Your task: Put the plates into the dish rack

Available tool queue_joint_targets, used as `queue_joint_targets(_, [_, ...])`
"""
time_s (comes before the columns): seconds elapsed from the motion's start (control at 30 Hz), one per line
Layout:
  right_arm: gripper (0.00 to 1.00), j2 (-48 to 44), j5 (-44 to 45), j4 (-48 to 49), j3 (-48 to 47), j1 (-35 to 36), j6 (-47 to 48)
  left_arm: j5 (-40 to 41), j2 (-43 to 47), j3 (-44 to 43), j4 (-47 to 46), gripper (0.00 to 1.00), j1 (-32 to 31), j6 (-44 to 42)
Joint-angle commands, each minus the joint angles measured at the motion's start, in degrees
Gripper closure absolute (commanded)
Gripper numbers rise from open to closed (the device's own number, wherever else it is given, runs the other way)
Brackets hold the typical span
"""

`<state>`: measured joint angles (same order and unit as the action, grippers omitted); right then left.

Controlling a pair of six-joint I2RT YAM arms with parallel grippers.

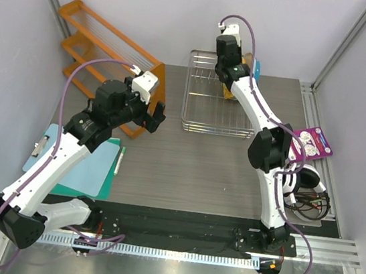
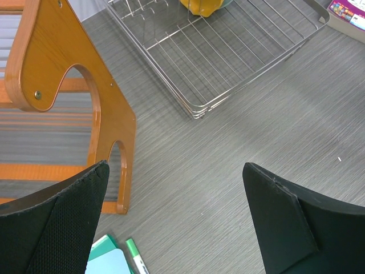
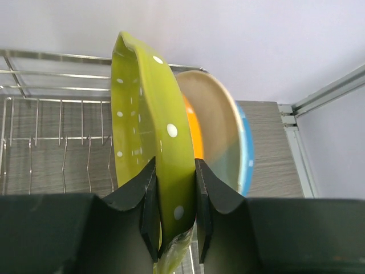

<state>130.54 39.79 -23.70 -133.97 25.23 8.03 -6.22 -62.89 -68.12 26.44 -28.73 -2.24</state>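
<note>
Nearest the bases, the left gripper [image 2: 175, 168] hangs over the bare grey table [image 2: 239, 171] with its jaws spread wide and nothing between them. It is beside the foot of the orange slatted shelf [image 2: 108, 114], with a green marker [image 2: 136, 257] below it, and it takes no part in the present step.

Beyond it lies the wire dish rack [image 2: 228, 68]. Its near and left dividers are unoccupied.

At the rack's far right end, the right gripper [image 3: 174, 165] is clenched on the rim of the lime-green dotted plate [image 3: 142, 108], held upright on edge. Just behind it stand the orange plate [image 3: 194, 125], the cream plate [image 3: 214, 125] and the blue plate [image 3: 246, 148], also on edge. The green plate's lower rim is hidden, so seating cannot be confirmed.

Assessment: this appears to be the last plate going in. Recommended practice:
- Keep the plate vertical.
- Lower it straight between two dividers, clear of the orange plate.
- Release only once it bears on the wires.
- Open the jaws modestly.
- Lift straight off, so the row is not tipped.
</note>
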Motion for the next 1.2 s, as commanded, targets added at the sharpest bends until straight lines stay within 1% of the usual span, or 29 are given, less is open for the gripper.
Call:
queue_joint_targets(0.0, [0.99, 2.43, 2.66, 8.15, -6.29, 0.17, 1.37, 0.50, -0.39, -0.44, -2.00, 0.01, 0.43, -1.27])
queue_joint_targets(0.1, [0.99, 4.54, 3.27, 8.15, -6.83, 0.34, 0.94, 1.47, -0.83, -0.44, -1.74, 0.01, 0.60, -1.54])
queue_joint_targets(0.23, [0.99, 5.16, 3.37, 7.80, -5.69, 0.25, 0.14, 2.00, -1.70, -0.61, -1.74, 0.00, 0.78, -1.89])
queue_joint_targets(0.27, [0.94, 4.90, 3.02, 7.45, -5.25, 0.25, -0.03, 2.09, -1.97, -0.53, -2.00, 0.01, 0.78, -1.89])
queue_joint_targets(0.3, [0.77, 4.12, 2.66, 7.10, -3.77, 0.25, -0.03, 2.26, -2.23, -0.44, -2.09, 0.01, 0.87, -1.80])
queue_joint_targets(0.37, [0.52, 3.15, 1.87, 5.96, -1.74, 0.25, -0.03, 2.70, -2.41, 0.18, -2.53, 0.00, 0.96, -1.89])
queue_joint_targets(0.4, [0.33, 2.36, 1.09, 4.47, 0.10, 0.34, 0.23, 2.96, -2.50, 0.35, -3.14, 0.00, 0.96, -2.15])
queue_joint_targets(0.47, [0.22, -0.62, -1.73, 3.32, 2.21, 0.25, 0.58, 4.37, -2.15, 1.23, -4.11, 0.01, 0.96, -3.20])
queue_joint_targets(0.5, [0.10, -2.03, -3.65, 2.36, 4.66, 0.25, 0.67, 5.07, -2.06, 1.49, -5.42, 0.01, 0.96, -3.56])
queue_joint_targets(0.53, [0.06, -5.18, -5.76, 2.00, 5.82, 0.25, 1.28, 5.68, -1.80, 1.76, -5.95, 0.00, 0.96, -3.91])
queue_joint_targets(0.57, [0.04, -6.60, -10.48, 1.56, 6.87, 0.25, 1.11, 7.34, -1.62, 2.02, -6.57, 0.01, 0.96, -4.35])
queue_joint_targets(0.6, [0.00, -8.01, -12.87, -0.36, 8.10, 0.25, 0.67, 7.80, -1.53, 2.20, -7.09, 0.01, 0.96, -4.87])
queue_joint_targets(0.63, [0.00, -9.41, -15.33, -1.86, 8.20, 0.25, -0.29, 8.15, -1.53, 2.20, -7.54, 0.00, 1.04, -4.79])
queue_joint_targets(0.67, [0.00, -11.78, -19.71, -3.18, 8.20, 0.34, -2.39, 8.93, -1.44, 2.20, -7.89, 0.01, 0.96, -4.70])
queue_joint_targets(0.73, [0.00, -14.77, -22.99, -5.73, 9.95, 0.34, -4.94, 9.03, -1.27, 2.64, -8.33, 0.01, 1.04, -4.35])
queue_joint_targets(0.77, [0.00, -17.75, -24.74, -6.35, 10.92, 0.52, -7.83, 9.12, -1.09, 2.81, -8.33, 0.01, 0.96, -4.18])
queue_joint_targets(0.83, [0.00, -20.40, -24.50, -8.72, 14.52, 1.13, -10.14, 9.64, -0.83, 3.78, -8.42, 0.01, 0.96, -4.09])
queue_joint_targets(0.87, [0.00, -23.55, -24.06, -9.42, 16.18, 2.09, -10.58, 9.73, -0.48, 4.13, -8.59, 0.01, 1.04, -4.35])
queue_joint_targets(0.9, [0.00, -25.14, -21.19, -9.78, 20.98, 2.45, -11.19, 10.43, -0.21, 4.74, -8.77, 0.01, 1.05, -4.70])
queue_joint_targets(0.97, [0.00, -29.01, -19.06, -9.70, 26.63, 2.89, -11.37, 11.05, 0.40, 6.41, -9.64, 0.01, 0.96, -5.84])
queue_joint_targets(1.0, [0.00, -32.77, -18.18, -9.43, 32.14, 2.89, -10.59, 11.31, 0.75, 6.94, -9.91, 0.01, 1.04, -6.19])
queue_joint_targets(1.07, [0.00, -36.22, -17.12, -8.56, 37.62, 2.80, -8.74, 11.67, 1.28, 8.26, -10.09, 0.01, 1.04, -7.25])
queue_joint_targets(1.1, [0.00, -39.80, -16.42, -7.59, 42.26, 2.89, -8.04, 11.84, 1.63, 8.70, -10.35, 0.01, 1.05, -7.60])
queue_joint_targets(1.17, [0.00, -42.99, -14.31, -6.89, 46.24, 2.89, -6.28, 12.11, 1.98, 10.28, -11.05, 0.01, 1.05, -8.13])
